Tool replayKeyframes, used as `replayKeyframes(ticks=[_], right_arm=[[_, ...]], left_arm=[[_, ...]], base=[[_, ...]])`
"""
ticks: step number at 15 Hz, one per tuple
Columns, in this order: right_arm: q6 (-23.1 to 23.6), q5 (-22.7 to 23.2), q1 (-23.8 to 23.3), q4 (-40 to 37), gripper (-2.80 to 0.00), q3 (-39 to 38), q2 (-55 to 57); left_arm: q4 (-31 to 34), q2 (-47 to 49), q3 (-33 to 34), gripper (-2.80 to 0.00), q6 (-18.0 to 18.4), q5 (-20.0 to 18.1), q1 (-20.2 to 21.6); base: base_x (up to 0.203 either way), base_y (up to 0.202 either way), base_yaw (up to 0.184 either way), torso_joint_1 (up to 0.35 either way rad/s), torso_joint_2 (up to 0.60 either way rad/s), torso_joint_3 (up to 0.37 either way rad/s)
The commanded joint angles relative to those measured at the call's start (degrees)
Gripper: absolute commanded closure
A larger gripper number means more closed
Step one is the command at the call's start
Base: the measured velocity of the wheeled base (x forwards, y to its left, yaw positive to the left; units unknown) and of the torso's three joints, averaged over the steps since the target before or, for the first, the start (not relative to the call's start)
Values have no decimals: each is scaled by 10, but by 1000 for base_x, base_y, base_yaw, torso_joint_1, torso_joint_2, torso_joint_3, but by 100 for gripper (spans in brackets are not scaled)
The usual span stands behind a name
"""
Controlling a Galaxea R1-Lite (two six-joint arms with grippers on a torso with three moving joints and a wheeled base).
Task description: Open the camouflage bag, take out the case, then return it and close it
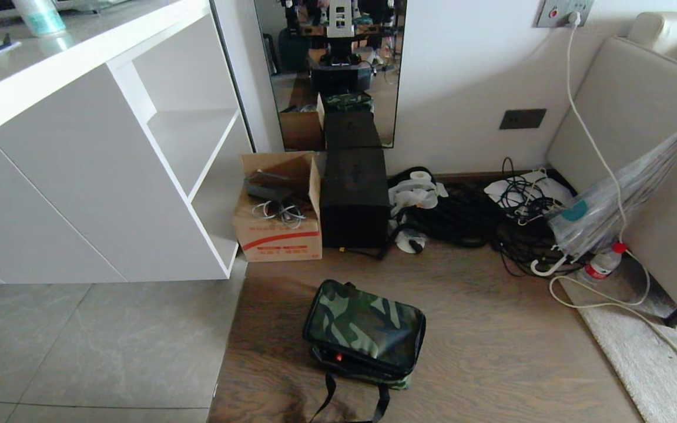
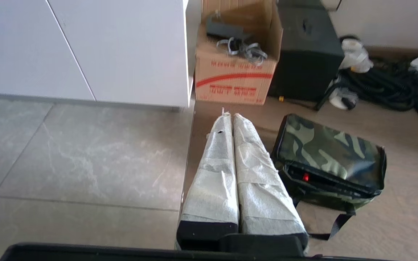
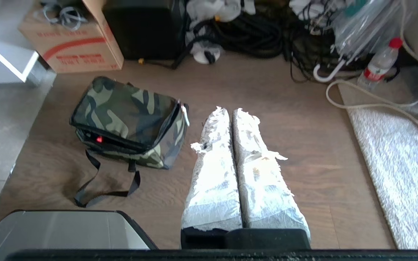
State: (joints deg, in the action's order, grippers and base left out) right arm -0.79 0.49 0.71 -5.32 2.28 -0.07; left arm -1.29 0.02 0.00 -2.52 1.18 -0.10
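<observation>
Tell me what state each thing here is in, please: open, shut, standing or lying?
Green camouflage soft bag: on the floor, lid down, a gap along its front edge.
Brown cardboard box: flaps open, cables inside.
Clear plastic bottle: standing, red cap on.
Left fingers: shut, empty.
Right fingers: shut, empty.

Wood floor (image 1: 491, 352): camouflage bag (image 1: 364, 329), cardboard box (image 1: 280, 226)
</observation>
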Motion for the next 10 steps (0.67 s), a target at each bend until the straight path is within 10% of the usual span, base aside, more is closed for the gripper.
replayKeyframes(ticks=[1,10], right_arm=[[0,0,0,0,0,0,2],[0,0,0,0,0,0,2]], left_arm=[[0,0,5,0,0,0,0],[0,0,5,0,0,0,0]], base=[[0,0,0,2,2,198],[0,0,0,2,3,200]])
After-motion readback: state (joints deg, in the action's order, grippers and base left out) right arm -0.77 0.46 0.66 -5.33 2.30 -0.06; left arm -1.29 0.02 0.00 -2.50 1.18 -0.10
